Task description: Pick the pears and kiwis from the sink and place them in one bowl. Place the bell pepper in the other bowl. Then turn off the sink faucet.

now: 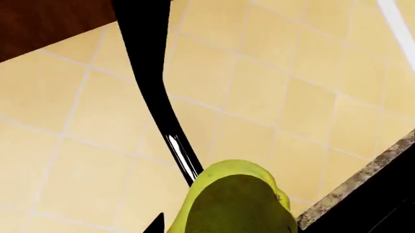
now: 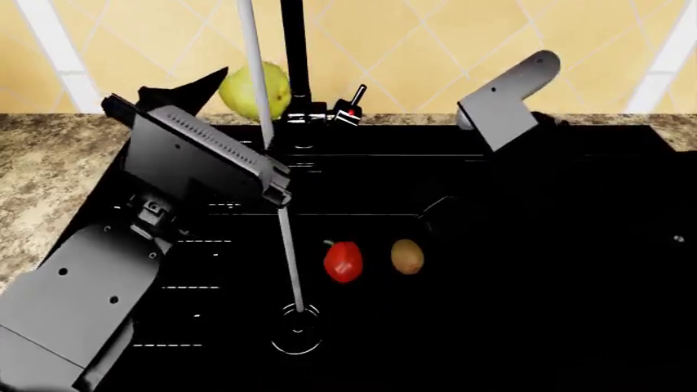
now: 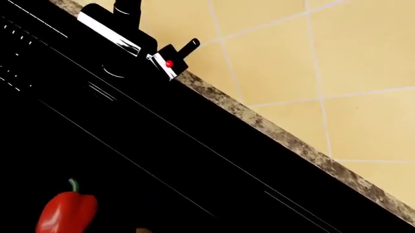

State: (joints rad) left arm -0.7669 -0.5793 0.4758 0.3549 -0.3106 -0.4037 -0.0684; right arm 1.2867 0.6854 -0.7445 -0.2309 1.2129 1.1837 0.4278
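A black sink [image 2: 512, 327] fills most of the head view, set in a speckled stone counter [image 2: 44, 163] with yellow tiled wall [image 2: 436, 41] behind. A thin stream of water [image 2: 286, 245] falls from the sink faucet [image 2: 294, 57] to the round drain [image 2: 296, 331], so the tap is running.

The left gripper [image 2: 212, 86] is raised above the back edge of the sink, beside the faucet spout. It has a pear [image 2: 256, 90] between its black fingers [image 1: 155, 87]; the left wrist view shows the yellow-green fruit pressed close against 1 finger, so the claw looks closed around it to about the fruit's width. The second finger is barely visible.

The right gripper shows its grey housing, raised above the back right of the sink, but its jaws merge into the black basin and I cannot tell how far open they are.

On the sink floor lie 1 red bell pepper [image 2: 343, 261] and 1 brown kiwi [image 2: 407, 256], just beside each other, near the water stream. No bowl appears in any view.

Handling judgement: the pear is probably firm, smooth and wet, so likely to slip; a hold across its widest part seems safest. The kiwi looks small and matte, likely easier to grip across its short axis. The pepper is probably light and hollow, glossy, best taken around the body, not the curved stem.
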